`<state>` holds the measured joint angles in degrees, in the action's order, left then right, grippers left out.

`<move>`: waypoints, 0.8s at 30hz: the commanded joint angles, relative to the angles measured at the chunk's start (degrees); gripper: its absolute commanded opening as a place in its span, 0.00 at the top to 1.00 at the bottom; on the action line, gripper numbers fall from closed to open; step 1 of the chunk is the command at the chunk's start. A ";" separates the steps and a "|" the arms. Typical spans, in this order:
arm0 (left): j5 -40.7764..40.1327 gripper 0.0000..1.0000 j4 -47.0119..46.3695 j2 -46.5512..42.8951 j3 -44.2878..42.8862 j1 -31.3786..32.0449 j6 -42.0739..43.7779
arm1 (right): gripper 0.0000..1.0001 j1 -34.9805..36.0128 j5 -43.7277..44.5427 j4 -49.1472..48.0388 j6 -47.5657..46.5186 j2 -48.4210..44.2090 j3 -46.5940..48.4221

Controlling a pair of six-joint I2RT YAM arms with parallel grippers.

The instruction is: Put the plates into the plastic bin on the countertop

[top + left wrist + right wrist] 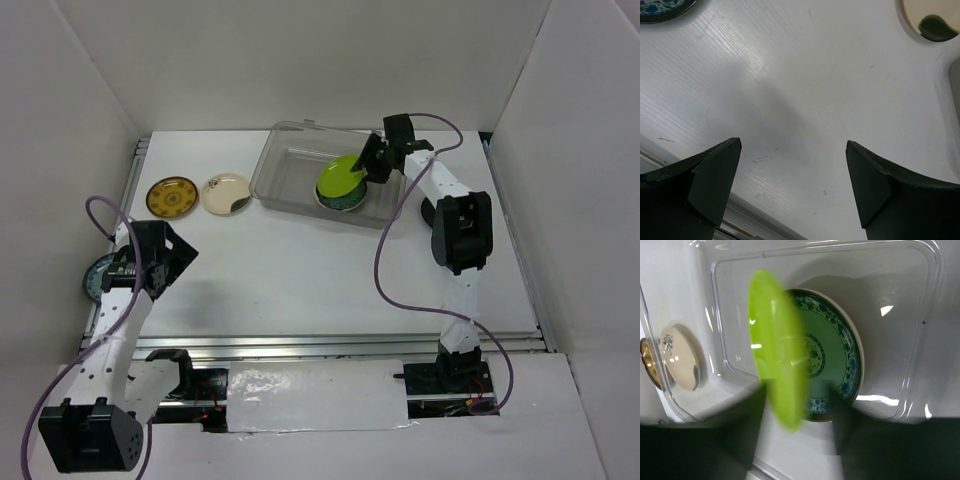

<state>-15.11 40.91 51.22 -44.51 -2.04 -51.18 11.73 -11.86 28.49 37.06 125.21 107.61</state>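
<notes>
Scanning from the left: found blue patterned plate (93,280) flat on the countertop (300,270) at its far left edge, partly hidden under the left arm. Logged left gripper (792,145) just beside it, hanging over bare surface, jaws spread wide, nothing between them. Judged that stance as readiness: opened full to straddle a saucer rim, with the blue plate the nearest candidate.

Moved on to mustard-yellow plate (172,196) and cream plate (226,193), side by side, nearly touching, both flat. Placed both outside the plastic bin (285,175), just left of its wall. Counted both as not yet binned.

Reached the bin at centre-back. Saw green-and-blue patterned plate (832,355) lying flat on its floor, toward the right end. Saw lime green plate (775,345) above it, tipped steeply on edge, near rim between the fingers of the right gripper (370,162), far rim reaching out over the plate below. Blurred in the wrist view. Found the jaws opening, not clamped on that rim but merely flanking it.

Judged the tilt deliberate: taken by the rim and angled to slide down and stack on the plate beneath, clear of the bin wall. Flagged risk of clatter, or of rolling off-stack, now it is being let go this steep.
</notes>
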 commanded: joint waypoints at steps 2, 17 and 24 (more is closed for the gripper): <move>1.23 0.01 0.58 0.19 -2.51 -4.71 3.54 | 0.11 1.19 0.25 0.85 -3.31 -6.54 -0.38; -6.59 0.01 -2.13 -4.90 4.33 -13.16 -13.93 | 0.00 4.53 -7.39 -8.34 -5.77 -38.96 -29.54; -13.80 0.01 -9.34 -4.82 11.27 -14.92 -26.41 | 0.00 9.27 -33.83 -30.30 0.99 -58.38 -54.31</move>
<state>-23.81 36.73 46.09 -35.62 -16.23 -69.43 18.79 -31.59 11.16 35.14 72.07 59.66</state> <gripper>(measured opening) 0.993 0.997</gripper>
